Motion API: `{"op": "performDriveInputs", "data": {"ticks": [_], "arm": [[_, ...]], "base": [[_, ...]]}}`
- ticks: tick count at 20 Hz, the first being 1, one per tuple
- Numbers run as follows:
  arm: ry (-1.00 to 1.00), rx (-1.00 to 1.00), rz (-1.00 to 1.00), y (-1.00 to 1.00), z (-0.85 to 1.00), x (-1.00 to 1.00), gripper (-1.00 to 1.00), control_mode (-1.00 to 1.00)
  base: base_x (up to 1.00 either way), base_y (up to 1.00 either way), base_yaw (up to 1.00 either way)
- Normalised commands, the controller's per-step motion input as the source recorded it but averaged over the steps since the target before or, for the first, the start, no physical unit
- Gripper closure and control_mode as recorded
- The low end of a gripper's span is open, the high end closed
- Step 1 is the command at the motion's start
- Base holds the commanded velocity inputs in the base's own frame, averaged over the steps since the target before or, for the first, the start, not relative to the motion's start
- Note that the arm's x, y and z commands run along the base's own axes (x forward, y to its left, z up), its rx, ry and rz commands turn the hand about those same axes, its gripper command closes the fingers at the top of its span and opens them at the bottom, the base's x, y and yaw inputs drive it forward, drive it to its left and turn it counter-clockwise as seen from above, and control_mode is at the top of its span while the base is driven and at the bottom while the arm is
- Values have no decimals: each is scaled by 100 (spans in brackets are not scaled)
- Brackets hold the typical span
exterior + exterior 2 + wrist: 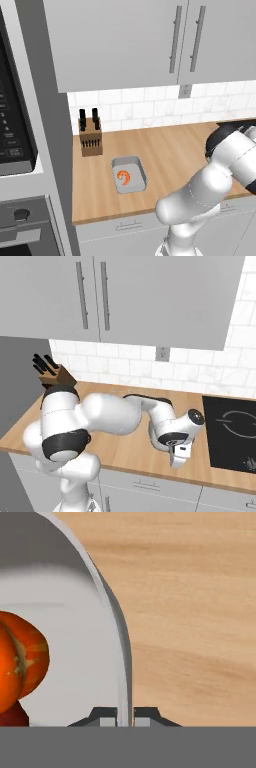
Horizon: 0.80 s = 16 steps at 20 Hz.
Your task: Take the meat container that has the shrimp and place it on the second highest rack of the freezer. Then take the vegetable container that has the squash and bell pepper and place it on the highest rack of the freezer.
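While its rim is running up the frame from bottom centre, the gripper (125,718) is pinching the vegetable container (75,637) wall, the squash (20,659) lying lower left inside.

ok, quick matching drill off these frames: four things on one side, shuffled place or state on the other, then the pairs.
Things:
1. shrimp
2. squash
3. knife block
4. gripper

Place or state:
A. stands at the back of the wooden counter, by the tiled wall
B. shut on the vegetable container's rim
C. lies in a small grey tray out on the counter
D. sits inside the vegetable container, just past its rim in the hand view

Pairs: 1-C, 2-D, 3-A, 4-B
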Motion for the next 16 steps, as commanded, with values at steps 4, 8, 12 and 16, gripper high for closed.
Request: {"op": "performDriveInputs", "data": {"ticks": [4, 8, 12, 16], "arm": [[-6, -1, 24, 0, 79, -22, 100, -100], [-4, 0, 41, 13, 100, -8, 100, -100], [-6, 0, 43, 33, 100, -8, 100, -100], [-8, 3, 24, 49, 100, -6, 100, -100]], "base": [[0, 0, 0], [0, 0, 0], [0, 0, 0], [0, 0, 0]]}}
